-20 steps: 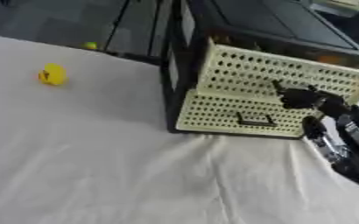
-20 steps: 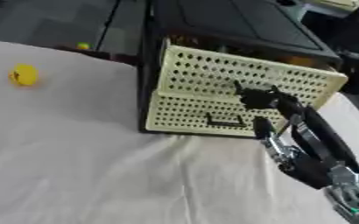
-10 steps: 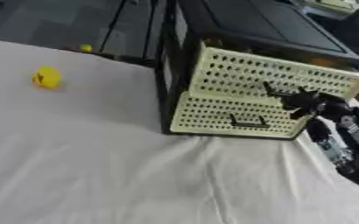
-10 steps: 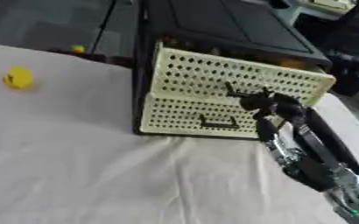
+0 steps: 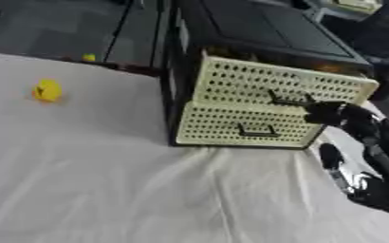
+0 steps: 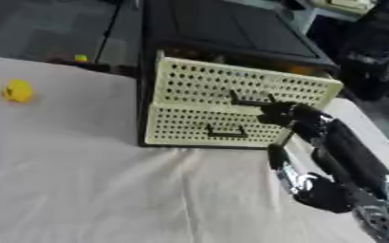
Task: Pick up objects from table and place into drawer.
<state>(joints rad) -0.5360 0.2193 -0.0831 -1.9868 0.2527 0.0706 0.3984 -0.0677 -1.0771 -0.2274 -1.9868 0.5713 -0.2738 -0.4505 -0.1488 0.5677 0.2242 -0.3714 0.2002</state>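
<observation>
Right eye view: the right hand (image 6: 279,115), fingers curled on the handle (image 6: 249,101), has the top drawer (image 6: 246,86) open, no further out than a second ago, making room for the yellow toy (image 6: 18,90) waiting well apart on the tablecloth (image 6: 106,190).

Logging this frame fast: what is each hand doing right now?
Left hand: not in view.
Right hand: at the upper drawer's handle; whether its fingers are curled round it cannot be told.
</observation>
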